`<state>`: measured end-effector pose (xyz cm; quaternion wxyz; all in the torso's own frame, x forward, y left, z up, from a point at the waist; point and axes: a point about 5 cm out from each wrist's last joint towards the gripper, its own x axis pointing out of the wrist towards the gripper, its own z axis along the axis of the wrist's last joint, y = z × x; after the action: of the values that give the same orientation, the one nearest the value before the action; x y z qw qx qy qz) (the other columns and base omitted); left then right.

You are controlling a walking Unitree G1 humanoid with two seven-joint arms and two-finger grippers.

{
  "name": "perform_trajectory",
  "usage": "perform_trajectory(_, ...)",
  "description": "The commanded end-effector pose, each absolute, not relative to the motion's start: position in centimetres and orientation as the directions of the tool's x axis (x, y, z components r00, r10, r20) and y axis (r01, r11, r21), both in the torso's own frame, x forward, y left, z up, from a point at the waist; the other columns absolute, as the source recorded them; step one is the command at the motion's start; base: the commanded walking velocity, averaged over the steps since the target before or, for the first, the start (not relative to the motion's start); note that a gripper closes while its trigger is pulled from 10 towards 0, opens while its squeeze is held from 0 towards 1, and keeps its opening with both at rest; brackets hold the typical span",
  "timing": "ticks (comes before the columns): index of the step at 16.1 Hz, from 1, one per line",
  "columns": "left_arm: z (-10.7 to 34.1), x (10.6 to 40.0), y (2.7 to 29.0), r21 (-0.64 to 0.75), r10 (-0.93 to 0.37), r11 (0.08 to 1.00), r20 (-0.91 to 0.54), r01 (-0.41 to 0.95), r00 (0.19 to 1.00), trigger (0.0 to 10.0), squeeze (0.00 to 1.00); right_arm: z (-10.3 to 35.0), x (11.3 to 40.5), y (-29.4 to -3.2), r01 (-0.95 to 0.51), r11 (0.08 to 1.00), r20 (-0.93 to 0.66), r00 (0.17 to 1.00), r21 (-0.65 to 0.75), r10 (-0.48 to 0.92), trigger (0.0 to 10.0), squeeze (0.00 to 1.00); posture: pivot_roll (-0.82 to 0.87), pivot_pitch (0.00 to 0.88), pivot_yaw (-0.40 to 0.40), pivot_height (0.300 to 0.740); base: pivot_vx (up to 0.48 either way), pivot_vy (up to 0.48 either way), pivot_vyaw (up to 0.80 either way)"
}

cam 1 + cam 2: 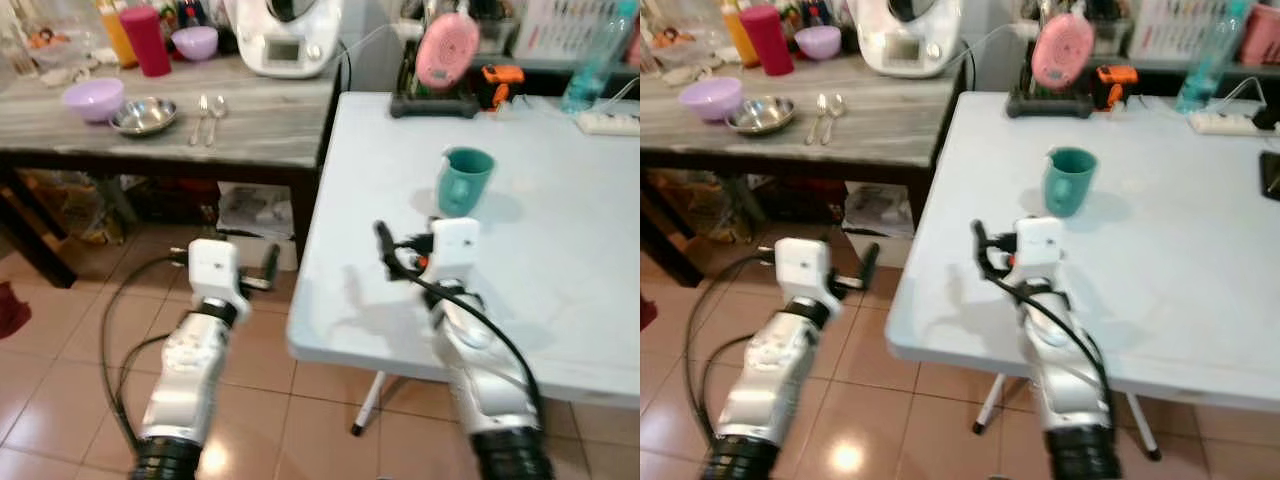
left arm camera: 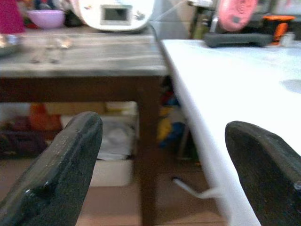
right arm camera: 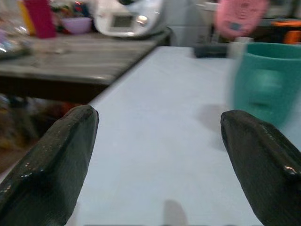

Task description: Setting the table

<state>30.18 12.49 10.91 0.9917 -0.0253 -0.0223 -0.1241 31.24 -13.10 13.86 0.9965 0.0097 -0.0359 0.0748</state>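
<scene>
A: Right half of frame: white table (image 1: 560,290). Upper left: wood table (image 1: 260,120) with steel bowl (image 1: 144,116), spoons (image 1: 208,115).
B: Cup?
A: Teal cup (image 1: 463,180) upright on white table, upper centre, just beyond right gripper (image 3: 155,155).
B: Claws?
A: Right gripper released, over the table. Left gripper (image 2: 164,169) released too, lower left, above floor.
</scene>
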Motion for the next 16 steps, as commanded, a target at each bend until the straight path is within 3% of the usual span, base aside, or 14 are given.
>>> perform_trajectory(1, 11.12, 30.23, 13.05, -0.022, -0.243, 0.970, 0.048, 0.244, 0.969, 10.0, 0.00, 14.55, 31.21, -12.80, -0.150, 0.989, 0.100, 0.984, 0.019, 0.147, 10.0, 0.00, -0.16, 0.092, 0.035, 0.740, 0.000, -0.255, 0.00)
perform_trajectory(13, 11.03, 29.76, 12.82, -0.049, -0.297, 0.953, 0.061, 0.300, 0.953, 10.0, 0.00, 14.59, 31.53, -13.70, -0.056, 0.997, 0.102, 0.993, -0.047, 0.061, 10.0, 0.00, -0.16, 0.093, 0.038, 0.740, 0.000, -0.021, 0.00)
perform_trajectory(16, 11.15, 29.75, 12.83, -0.054, -0.310, 0.948, 0.066, 0.313, 0.948, 10.0, 0.00, 14.60, 31.56, -13.70, -0.051, 0.998, 0.103, 0.993, -0.044, 0.055, 10.0, 0.00, -0.16, 0.094, 0.041, 0.740, 0.000, 0.000, -0.79)
